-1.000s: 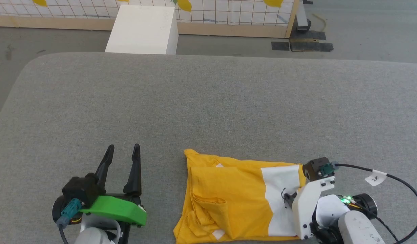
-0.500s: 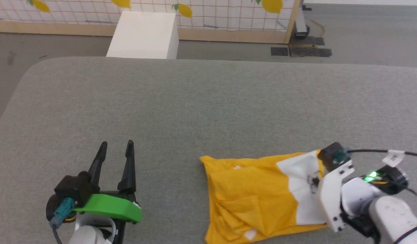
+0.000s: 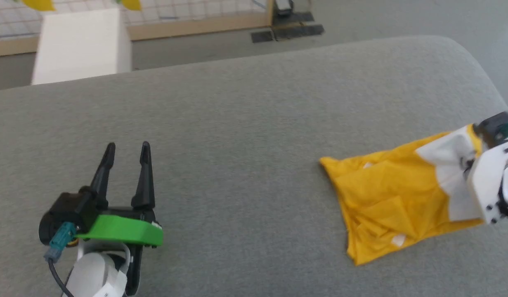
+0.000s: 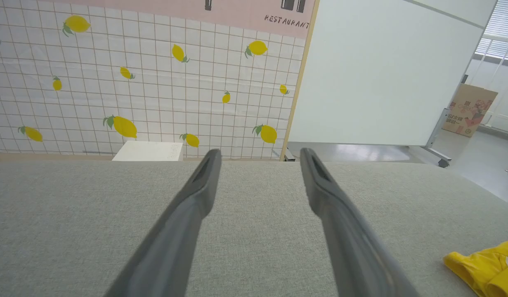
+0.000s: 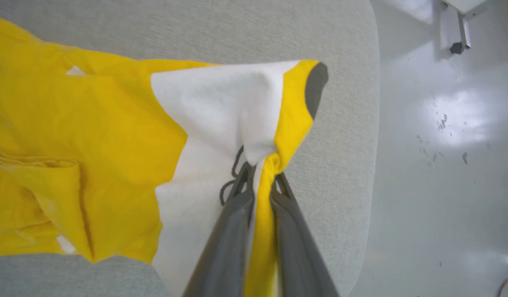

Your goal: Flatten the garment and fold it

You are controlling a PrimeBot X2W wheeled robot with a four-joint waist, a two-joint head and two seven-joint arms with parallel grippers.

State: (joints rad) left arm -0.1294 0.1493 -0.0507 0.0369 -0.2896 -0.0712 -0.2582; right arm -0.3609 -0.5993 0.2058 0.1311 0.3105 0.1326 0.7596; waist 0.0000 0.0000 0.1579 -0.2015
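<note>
The garment (image 3: 394,198) is a crumpled yellow T-shirt with a white patch, lying on the right part of the grey table (image 3: 245,115). My right gripper (image 5: 260,171) is shut on the garment (image 5: 93,136), pinching a bunched fold where the white patch meets the yellow edge; that pinched end is lifted off the cloth. In the head view the right gripper's white mount (image 3: 491,181) sits at the garment's right end, its fingers hidden. My left gripper (image 3: 126,149) rests open and empty at the lower left, far from the shirt. A yellow corner of the garment (image 4: 483,266) shows at the left wrist view's lower right.
The table's rounded right edge (image 5: 371,136) lies just beyond the pinched fold, with shiny floor (image 5: 443,165) past it. A white box (image 3: 78,45) stands on the floor behind the table, before a lemon-patterned wall (image 4: 134,82). A cardboard box (image 4: 468,109) stands far right.
The head camera has swung, shifting the whole picture. My right gripper closed on the garment's white-patched end and has raised and pulled it toward the table's right edge. The left gripper stays open.
</note>
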